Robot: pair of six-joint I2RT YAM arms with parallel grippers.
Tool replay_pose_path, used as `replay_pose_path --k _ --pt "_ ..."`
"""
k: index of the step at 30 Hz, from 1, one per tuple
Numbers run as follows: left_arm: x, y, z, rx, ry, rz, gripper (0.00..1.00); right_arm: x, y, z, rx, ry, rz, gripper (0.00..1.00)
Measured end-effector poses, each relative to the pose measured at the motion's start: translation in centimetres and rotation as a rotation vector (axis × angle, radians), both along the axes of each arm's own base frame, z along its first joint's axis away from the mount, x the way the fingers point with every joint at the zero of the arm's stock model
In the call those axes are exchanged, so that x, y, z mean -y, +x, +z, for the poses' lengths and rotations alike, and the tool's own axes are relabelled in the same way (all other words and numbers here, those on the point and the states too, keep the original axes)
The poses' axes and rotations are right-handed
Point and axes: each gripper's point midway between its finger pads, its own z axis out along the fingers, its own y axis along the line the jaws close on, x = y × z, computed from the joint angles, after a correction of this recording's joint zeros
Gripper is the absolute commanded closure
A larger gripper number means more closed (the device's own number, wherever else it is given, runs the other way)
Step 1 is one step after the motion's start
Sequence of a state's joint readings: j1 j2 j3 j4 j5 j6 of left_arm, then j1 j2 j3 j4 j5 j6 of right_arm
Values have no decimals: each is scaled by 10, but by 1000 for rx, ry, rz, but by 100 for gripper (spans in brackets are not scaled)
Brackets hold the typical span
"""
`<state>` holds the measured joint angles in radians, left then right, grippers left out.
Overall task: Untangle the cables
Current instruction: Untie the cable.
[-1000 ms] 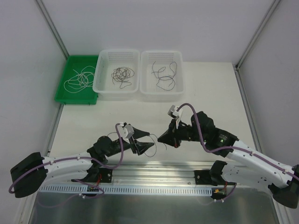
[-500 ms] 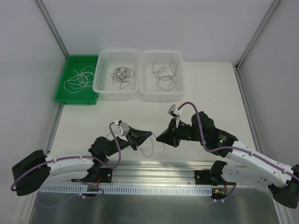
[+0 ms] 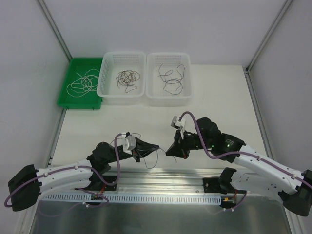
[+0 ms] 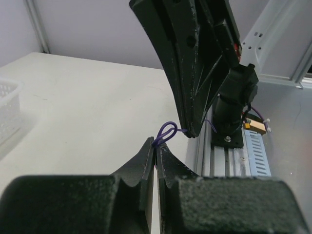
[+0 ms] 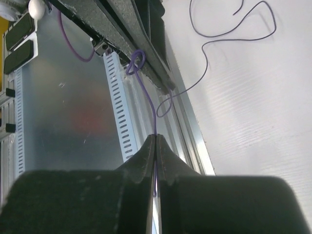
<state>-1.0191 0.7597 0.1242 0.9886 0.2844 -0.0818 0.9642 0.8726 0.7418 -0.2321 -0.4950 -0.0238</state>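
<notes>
A thin purple cable is stretched between my two grippers well above the table's near edge. My left gripper is shut on it, with a small knotted loop poking out of its tips. My right gripper is shut on the same cable a short way along; the rest of the cable trails in curves on the table. From above, the left gripper and right gripper nearly meet tip to tip, with the slack cable hanging below them.
At the back stand two white baskets, the left basket with a dark tangle and the right basket with loose dark wires. A green tray holds a whitish cable. An aluminium rail runs along the near edge.
My left gripper has gone from open to shut on the cable and risen a little. The right gripper has moved down and nearer with its end.
</notes>
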Motion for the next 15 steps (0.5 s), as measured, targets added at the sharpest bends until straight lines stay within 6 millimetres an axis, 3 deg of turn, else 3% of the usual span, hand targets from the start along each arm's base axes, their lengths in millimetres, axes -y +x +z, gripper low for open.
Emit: replay_pose_path --k 15 --pt "17 -18 -18 -2 185 -162 100 0 -19 2 5 -29 175 99"
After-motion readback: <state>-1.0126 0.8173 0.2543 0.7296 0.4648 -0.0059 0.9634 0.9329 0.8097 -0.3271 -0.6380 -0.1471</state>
